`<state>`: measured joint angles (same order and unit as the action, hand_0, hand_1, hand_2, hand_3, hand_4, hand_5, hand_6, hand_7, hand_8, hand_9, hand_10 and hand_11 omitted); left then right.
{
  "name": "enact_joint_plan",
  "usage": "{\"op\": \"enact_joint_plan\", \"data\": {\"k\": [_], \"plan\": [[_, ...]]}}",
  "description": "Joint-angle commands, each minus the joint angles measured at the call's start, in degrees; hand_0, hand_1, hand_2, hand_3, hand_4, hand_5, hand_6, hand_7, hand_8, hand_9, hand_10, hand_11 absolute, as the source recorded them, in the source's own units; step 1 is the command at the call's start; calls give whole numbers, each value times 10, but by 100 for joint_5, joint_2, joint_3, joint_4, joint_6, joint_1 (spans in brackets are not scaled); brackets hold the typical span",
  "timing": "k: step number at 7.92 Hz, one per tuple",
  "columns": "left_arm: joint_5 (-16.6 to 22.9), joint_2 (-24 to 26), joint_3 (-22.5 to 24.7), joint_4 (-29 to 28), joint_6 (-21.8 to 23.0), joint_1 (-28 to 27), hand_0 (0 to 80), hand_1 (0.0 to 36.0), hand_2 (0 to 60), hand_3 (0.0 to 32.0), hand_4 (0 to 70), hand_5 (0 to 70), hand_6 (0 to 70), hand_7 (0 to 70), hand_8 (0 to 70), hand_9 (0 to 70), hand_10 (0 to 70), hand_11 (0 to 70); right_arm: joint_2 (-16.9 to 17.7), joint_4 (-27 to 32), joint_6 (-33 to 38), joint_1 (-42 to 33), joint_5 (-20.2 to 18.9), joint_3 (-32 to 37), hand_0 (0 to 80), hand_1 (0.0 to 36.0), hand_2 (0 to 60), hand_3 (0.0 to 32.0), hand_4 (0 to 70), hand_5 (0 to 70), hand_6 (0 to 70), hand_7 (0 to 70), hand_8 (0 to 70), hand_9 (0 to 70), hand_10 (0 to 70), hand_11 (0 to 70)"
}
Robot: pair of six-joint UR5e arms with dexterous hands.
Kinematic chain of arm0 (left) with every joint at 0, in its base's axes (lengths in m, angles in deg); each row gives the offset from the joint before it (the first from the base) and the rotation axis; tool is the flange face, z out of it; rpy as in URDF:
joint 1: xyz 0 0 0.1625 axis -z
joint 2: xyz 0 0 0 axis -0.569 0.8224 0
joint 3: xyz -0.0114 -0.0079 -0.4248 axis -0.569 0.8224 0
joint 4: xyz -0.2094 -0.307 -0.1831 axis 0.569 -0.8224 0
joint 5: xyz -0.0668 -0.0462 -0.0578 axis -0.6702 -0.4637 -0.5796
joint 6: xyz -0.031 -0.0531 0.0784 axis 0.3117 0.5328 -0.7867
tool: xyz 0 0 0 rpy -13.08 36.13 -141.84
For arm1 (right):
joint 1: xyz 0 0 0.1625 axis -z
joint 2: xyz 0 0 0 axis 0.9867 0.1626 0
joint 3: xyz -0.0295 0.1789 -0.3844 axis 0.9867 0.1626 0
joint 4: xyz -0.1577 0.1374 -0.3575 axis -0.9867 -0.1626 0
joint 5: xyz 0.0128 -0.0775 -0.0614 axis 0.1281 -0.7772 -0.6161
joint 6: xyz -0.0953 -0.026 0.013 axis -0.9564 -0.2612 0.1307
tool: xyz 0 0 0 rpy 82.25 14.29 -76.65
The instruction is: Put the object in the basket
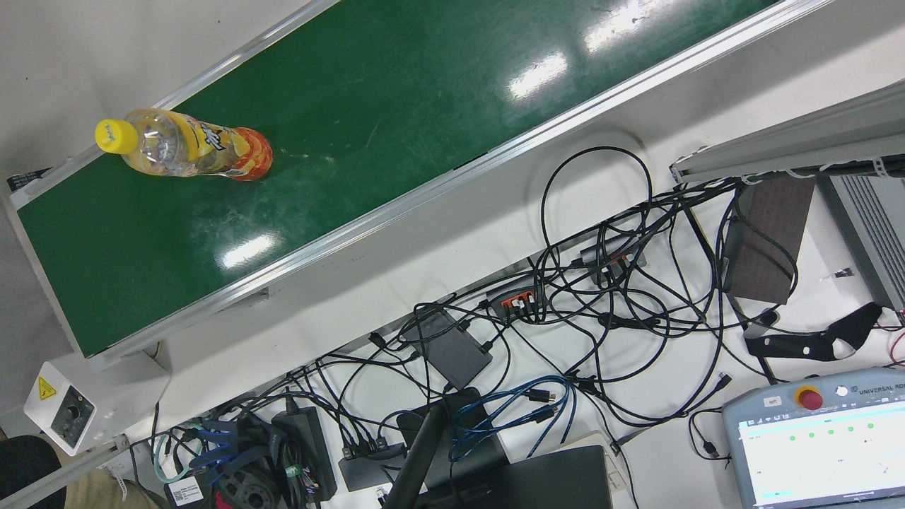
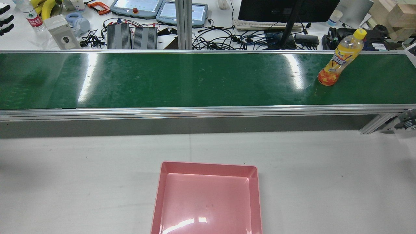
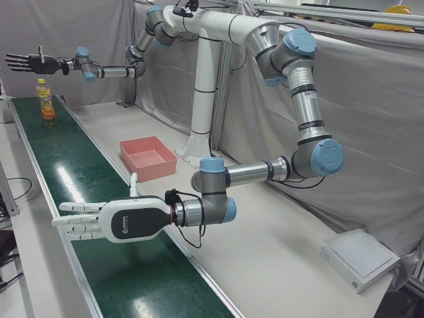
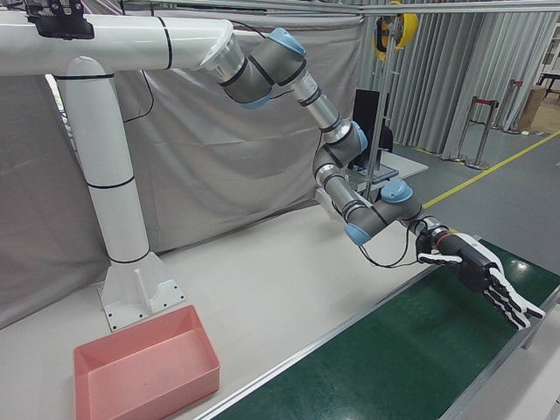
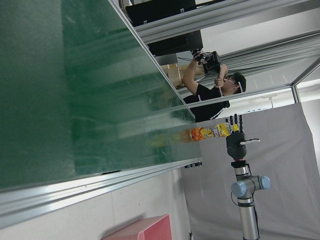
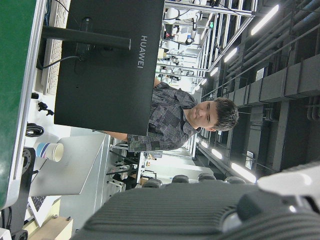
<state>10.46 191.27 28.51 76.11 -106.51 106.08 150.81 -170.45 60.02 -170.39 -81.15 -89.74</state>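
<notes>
Below the right hand (image 3: 30, 63), slightly to one side and clear of it, the bottle (image 2: 339, 57) stands upright on the green conveyor belt (image 2: 182, 79); yellow cap, orange-yellow label. Right hand is flat with its fingers spread and holds nothing. Left hand (image 3: 109, 222) hovers over the opposite end of the belt, well away from the bottle, fingers also splayed and nothing in it. Pink basket (image 2: 208, 167) sits on the white table (image 2: 81, 169) between the two hands, on the pedestal (image 3: 202, 86) side of the belt. Belt surface is glossy, with light glare and scuffs. Grey curtain (image 3: 371, 99) hangs behind the arms. Across the belt from both hands are a cable tangle (image 1: 601, 283), a monitor (image 2: 282, 9) and a teach pendant (image 1: 820, 438).
</notes>
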Motion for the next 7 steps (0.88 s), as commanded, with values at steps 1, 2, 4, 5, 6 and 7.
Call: {"op": "enact_joint_plan", "data": {"k": [1, 2, 4, 5, 6, 7], "plan": [[0, 5, 101, -12, 0, 58, 469, 23, 0, 0, 149, 84, 0, 0, 57, 94, 47, 75, -2, 0, 0, 1, 0, 2, 0, 0, 0, 0, 0, 0, 0, 0, 0, 0, 0, 0], [0, 5, 58, -12, 0, 67, 467, 22, 0, 0, 146, 85, 0, 0, 56, 94, 53, 83, -2, 0, 0, 1, 0, -7, 0, 0, 0, 0, 0, 0, 0, 0, 0, 0, 0, 0], [0, 5, 58, -12, 0, 67, 467, 23, 0, 0, 149, 87, 0, 0, 59, 96, 50, 78, -2, 0, 0, 1, 0, -7, 0, 0, 0, 0, 0, 0, 0, 0, 0, 0, 0, 0], [0, 5, 58, 14, 9, 32, 469, 25, 0, 0, 152, 90, 0, 0, 59, 99, 54, 84, -2, 0, 0, 1, 0, -7, 0, 0, 0, 0, 0, 0, 0, 0, 0, 0, 0, 0], [0, 5, 66, 23, 17, 23, 468, 25, 0, 0, 153, 92, 0, 0, 57, 95, 52, 81, -2, 0, 0, 1, 0, 2, 0, 0, 0, 0, 0, 0, 0, 0, 0, 0, 0, 0], [0, 5, 75, 6, 26, 49, 468, 25, 0, 0, 151, 94, 0, 0, 59, 97, 55, 85, -2, 0, 0, 1, 0, 2, 0, 0, 0, 0, 0, 0, 0, 0, 0, 0, 0, 0]]}}
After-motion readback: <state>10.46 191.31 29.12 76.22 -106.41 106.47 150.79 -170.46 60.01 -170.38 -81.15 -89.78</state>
